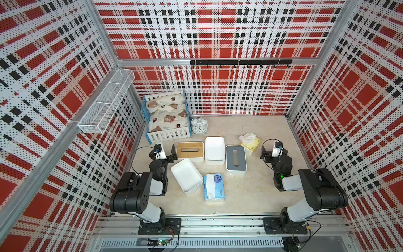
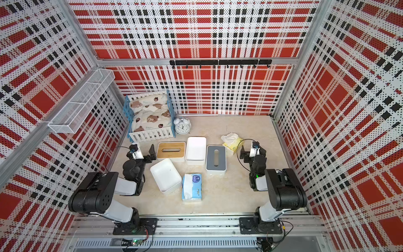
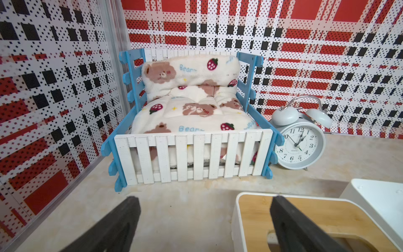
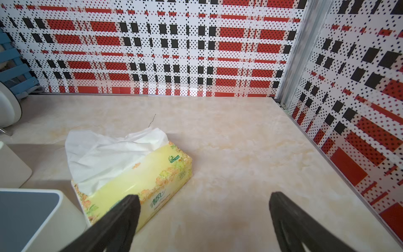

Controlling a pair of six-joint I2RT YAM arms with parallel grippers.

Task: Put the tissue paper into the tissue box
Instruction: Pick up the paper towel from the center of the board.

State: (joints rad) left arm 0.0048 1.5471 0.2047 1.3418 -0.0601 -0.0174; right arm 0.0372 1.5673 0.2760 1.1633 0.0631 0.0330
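Note:
Two tissue paper packs lie on the table: a yellow one [image 1: 252, 144] [image 4: 139, 174] at the right with white tissue bunched out of its top, and a blue one [image 1: 214, 187] at the front centre. In the middle stand a bamboo-lidded tissue box [image 1: 190, 150] [image 3: 257, 216], a grey-lidded tissue box [image 1: 236, 160] [image 4: 26, 213] and two lidless white boxes [image 1: 214, 150] [image 1: 186, 175]. My left gripper [image 1: 165, 150] [image 3: 205, 198] is open beside the bamboo box's left end. Just right of the yellow pack, my right gripper [image 1: 273, 150] [image 4: 204, 195] is open. Neither holds anything.
A doll bed [image 1: 166, 117] [image 3: 192, 122] with a bear blanket and a white alarm clock [image 1: 199, 126] [image 3: 298, 141] stand at the back left. A wire basket [image 1: 106, 102] hangs on the left wall and a hook rail [image 1: 239, 62] on the back wall.

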